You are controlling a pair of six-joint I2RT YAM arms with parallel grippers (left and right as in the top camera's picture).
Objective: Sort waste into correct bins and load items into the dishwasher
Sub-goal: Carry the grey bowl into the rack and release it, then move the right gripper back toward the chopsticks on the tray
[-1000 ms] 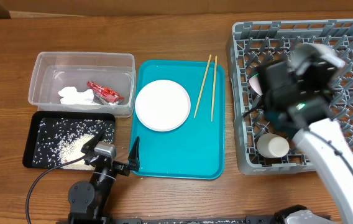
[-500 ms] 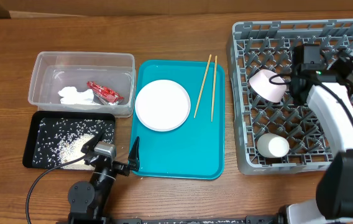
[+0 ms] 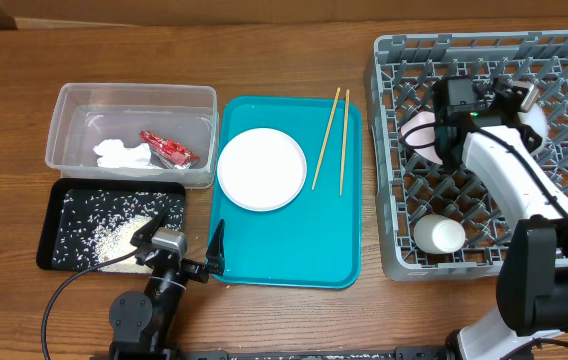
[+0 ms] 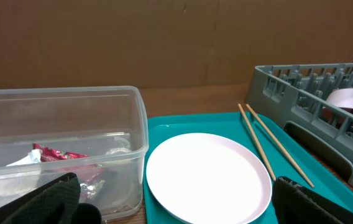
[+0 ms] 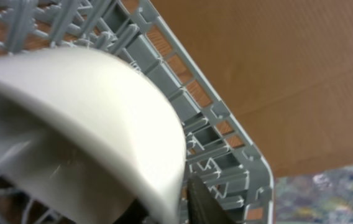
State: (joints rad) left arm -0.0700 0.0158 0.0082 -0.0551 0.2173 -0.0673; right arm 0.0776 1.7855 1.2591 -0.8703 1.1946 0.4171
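1. Step in hand: loading the rack. R gripper [image 3: 444,125] is down inside the grey dish rack [image 3: 394,255], at a white bowl [image 5: 83,124] tipped on its side among the pegs, far-right part of the rack.
2. R jaws: the wrist view shows one dark finger [image 5: 201,199] right at the bowl rim and the other is hidden, so I can't tell whether they pinch the bowl or are off it.
3. Already racked: small white cup [image 3: 438,235], near-left corner.
4. Waste looks sorted: red wrapper [image 3: 169,148] and paper scrap [image 3: 122,155] in the clear tub [image 3: 134,92], rice [image 3: 114,235] in the black tray [image 3: 54,195].
5. Not yet loaded: plate [image 3: 261,168] and chopsticks [image 3: 343,150], both on the teal tray [image 3: 294,260].
6. L gripper [image 3: 182,243] sits well above the table [image 3: 264,50], just beside the teal tray's near-left corner, jaws spread w/ nothing in them.
7. Next, probably: make sure the bowl rests steady btw pegs, free the R jaws, lift straight up clear of the pegs, then go for the plate. It lies flat, so it needs a rim grip.
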